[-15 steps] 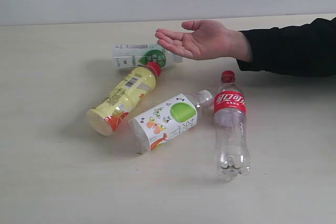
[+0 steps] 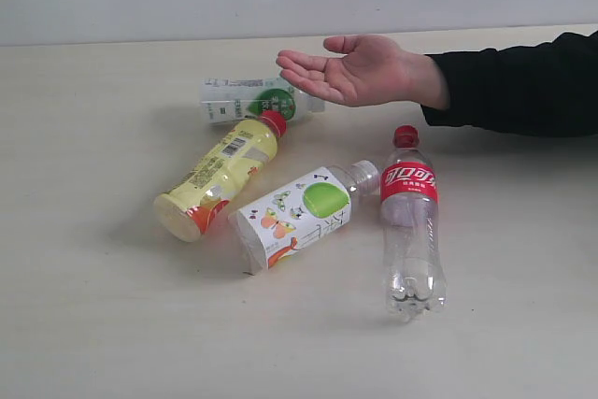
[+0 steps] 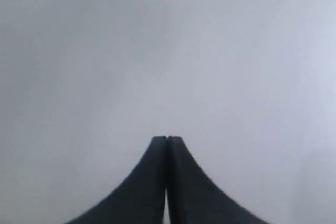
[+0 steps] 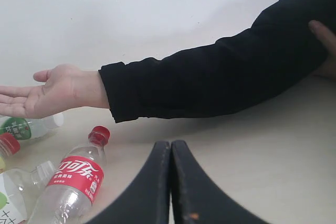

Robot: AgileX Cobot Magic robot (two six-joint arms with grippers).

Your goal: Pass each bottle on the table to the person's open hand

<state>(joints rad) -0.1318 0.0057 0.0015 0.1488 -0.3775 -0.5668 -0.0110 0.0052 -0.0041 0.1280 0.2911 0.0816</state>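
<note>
Your left gripper (image 3: pixel 167 140) and right gripper (image 4: pixel 170 142) both show jaws pressed together. In the exterior view, four bottles lie on the pale beige tabletop (image 2: pixel 93 324). The yellow juice bottle with red cap (image 2: pixel 217 175) is left of centre and the clear red-labelled cola bottle (image 2: pixel 409 221) right of centre. One clear white-labelled bottle (image 2: pixel 294 215) lies between them. The second white-labelled bottle (image 2: pixel 250 100) is at upper centre, just below the fingertips of the bare palm-up hand (image 2: pixel 360 70).

Our left gripper (image 3: pixel 167 139), two smooth matte black fingers, broad base narrowing to thin tips, our right gripper (image 4: pixel 170 142), same black curved fingers, small orange-brown fleck on one.
</note>
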